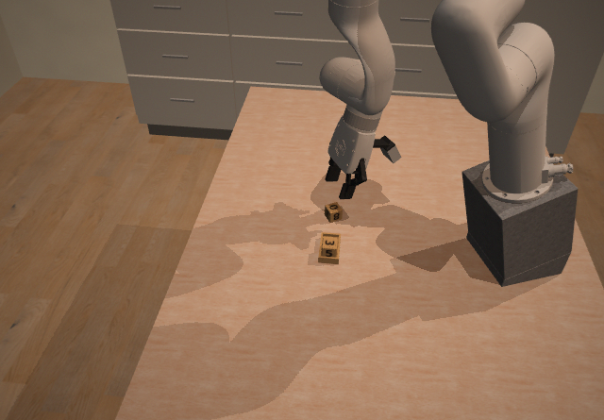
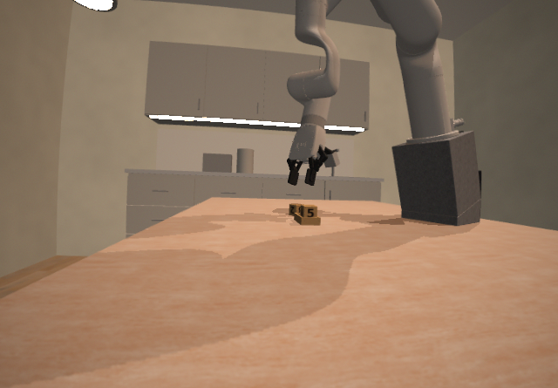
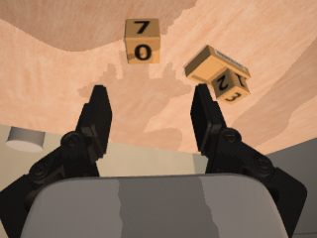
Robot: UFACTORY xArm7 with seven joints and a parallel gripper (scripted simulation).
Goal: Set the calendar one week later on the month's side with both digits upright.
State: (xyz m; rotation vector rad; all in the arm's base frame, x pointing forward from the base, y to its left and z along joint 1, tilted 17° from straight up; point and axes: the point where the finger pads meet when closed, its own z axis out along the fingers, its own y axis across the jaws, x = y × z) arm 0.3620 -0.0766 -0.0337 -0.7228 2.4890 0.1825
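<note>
Pointing lengthwise toward the loose cube (image 1: 333,211) (image 2: 293,208) (image 3: 143,42), the tray (image 1: 327,260) (image 2: 309,221) (image 3: 198,68) lies apart from the open, empty gripper (image 1: 339,189) (image 2: 301,183) (image 3: 151,98).

One cube (image 1: 333,211) (image 2: 294,208) (image 3: 142,42) behind tray (image 1: 328,260) (image 2: 308,221) (image 3: 200,68), another cube (image 1: 329,246) (image 2: 309,211) (image 3: 231,86) in it.

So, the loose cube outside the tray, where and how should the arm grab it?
I'd come straight down over the 0 on top of the loose cube and pinch the two upright sides flanking the 7. They look flat and parallel, the cube sits flat, and there's a gap before the tray that should admit a finger.
</note>
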